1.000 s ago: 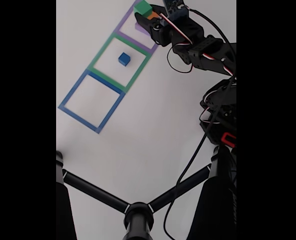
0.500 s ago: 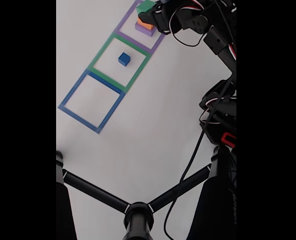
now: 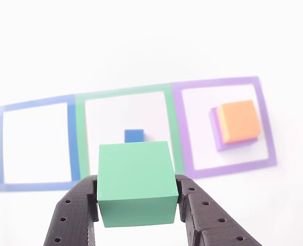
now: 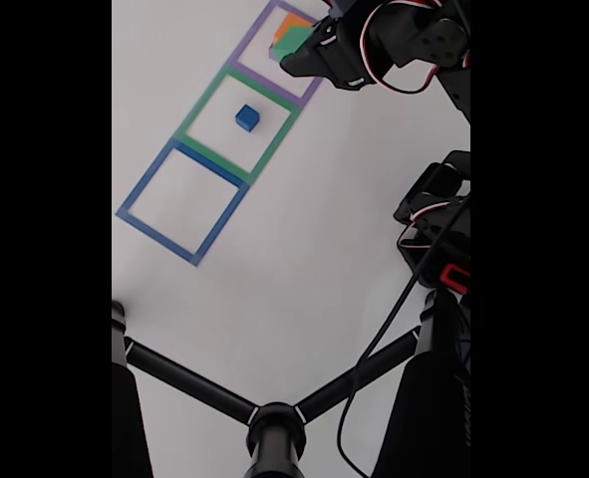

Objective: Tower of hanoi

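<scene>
Gripper [image 3: 136,205] clenched on green block [image 3: 135,182], held above table. Blue block [image 3: 134,135] inside green taped outline [image 3: 80,138]; orange block [image 3: 237,121] atop purple block [image 3: 214,130] inside purple outline [image 3: 266,123].

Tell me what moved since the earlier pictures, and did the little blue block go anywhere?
The end effector lifted the green block off the orange block and pulled it back toward the arm; it is shut on it above the table. The blue block stayed inside the green taped square, and the orange block stayed on the purple block.
</scene>
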Robot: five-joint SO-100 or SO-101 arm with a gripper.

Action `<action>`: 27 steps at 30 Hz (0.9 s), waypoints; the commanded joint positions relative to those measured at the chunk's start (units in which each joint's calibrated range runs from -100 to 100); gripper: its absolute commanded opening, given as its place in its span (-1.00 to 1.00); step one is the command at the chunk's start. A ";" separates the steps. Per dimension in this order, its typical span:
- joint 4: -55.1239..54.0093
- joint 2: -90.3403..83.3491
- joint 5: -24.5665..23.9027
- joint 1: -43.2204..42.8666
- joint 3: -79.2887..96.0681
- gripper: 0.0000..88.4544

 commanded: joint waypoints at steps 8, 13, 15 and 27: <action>0.65 -2.65 0.59 -9.17 -3.16 -0.78; 0.65 -2.57 0.59 -12.72 -3.16 -0.78; 0.49 -2.57 0.59 -14.54 -3.16 -0.78; -0.08 -2.81 0.59 -24.70 -1.53 -0.77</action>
